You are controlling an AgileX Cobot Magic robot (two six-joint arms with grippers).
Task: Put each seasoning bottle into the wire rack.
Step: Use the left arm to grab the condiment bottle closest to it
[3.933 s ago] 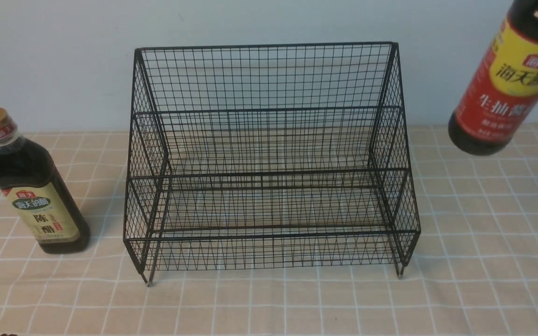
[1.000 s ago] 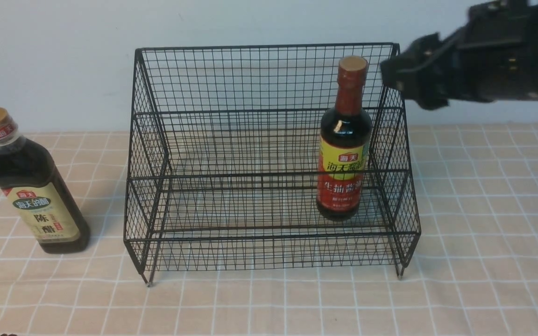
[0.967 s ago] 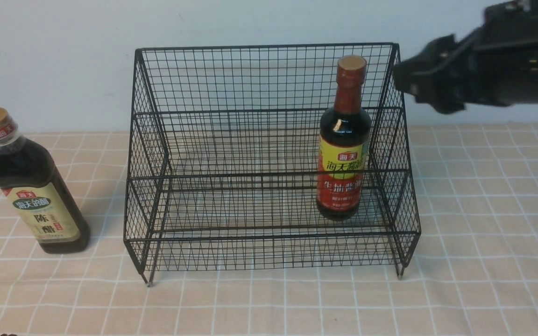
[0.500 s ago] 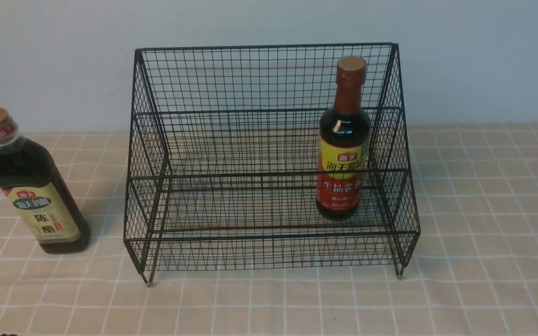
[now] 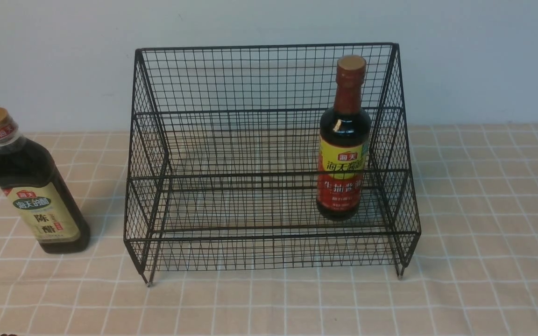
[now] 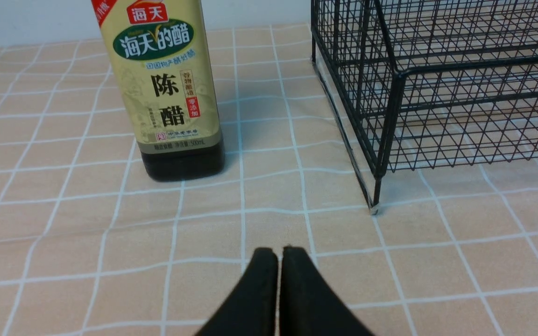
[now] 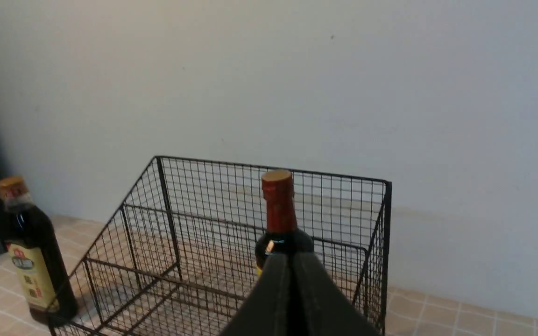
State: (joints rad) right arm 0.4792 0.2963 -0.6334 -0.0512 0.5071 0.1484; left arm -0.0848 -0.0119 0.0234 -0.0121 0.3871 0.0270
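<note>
Front view first: the wire rack [image 5: 269,158] sits mid-counter, back towards the far edge by the wall. The round long-necked bottle [image 5: 343,144] with the red-brown cap stands upright inside it, tight to the rack's right end. Through the mesh I can't tell which tier it is on. Over by the left edge of the counter [image 5: 484,233], the squarish bottle [image 5: 31,186] with the gold cap stands upright on the checked cloth, outside the rack and apart from it. Neither arm shows here.

Left wrist view now: the left gripper [image 6: 278,254] is clenched, black fingertips pressed together with nothing between them, hanging over bare cloth. Ahead of it stands the squarish bottle [image 6: 171,93], beige-green label facing the camera. The rack's [image 6: 437,93] corner leg is planted near the bottle, not touching it.

Right wrist view: the right gripper [image 7: 292,261] is clenched too, fingers together and empty, up high and well clear of the rack [image 7: 180,224]. Beyond the fingertips the round long-necked bottle [image 7: 279,210] stands upright inside the mesh at the right end. The squarish bottle [image 7: 31,261] is out on the cloth past the rack's other end.
</note>
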